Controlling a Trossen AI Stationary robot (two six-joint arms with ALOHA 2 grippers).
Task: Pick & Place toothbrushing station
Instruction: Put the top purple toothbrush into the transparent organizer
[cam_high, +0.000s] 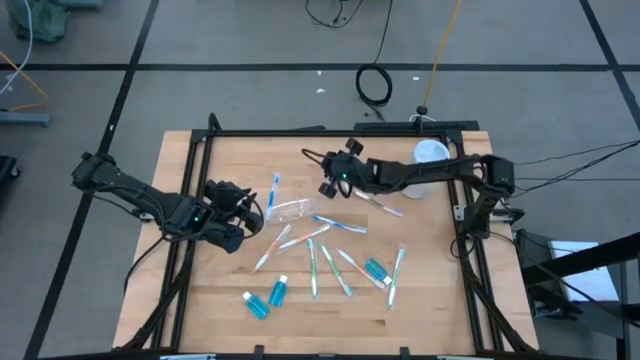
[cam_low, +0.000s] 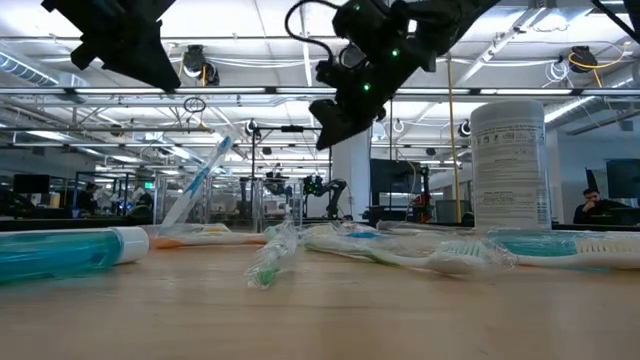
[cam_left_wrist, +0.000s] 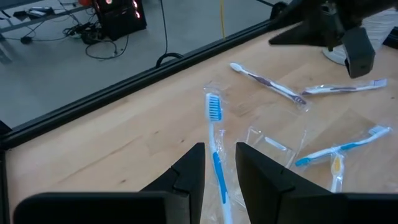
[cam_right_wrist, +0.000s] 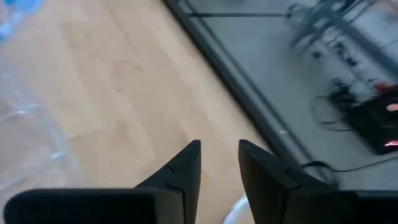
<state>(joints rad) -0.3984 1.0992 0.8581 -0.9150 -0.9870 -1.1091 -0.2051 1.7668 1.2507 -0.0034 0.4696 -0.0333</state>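
Your left claw (cam_high: 250, 212) sits left of centre in the overhead frame, its fingers a narrow gap apart and pinching nothing, with the blue toothbrush (cam_left_wrist: 215, 146) propped up at a slant just ahead of them. Your right claw (cam_high: 328, 187) hovers above centre, fingers likewise slightly parted and empty, near the clear plastic cup (cam_high: 291, 209) lying on its side; the teal tubes (cam_high: 268, 297) lie lower left.

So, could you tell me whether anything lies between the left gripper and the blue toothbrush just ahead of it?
Nothing visible does. The left gripper points straight at the blue toothbrush, whose handle runs into the gap between the parted fingers; only its own clear wrapper surrounds it.
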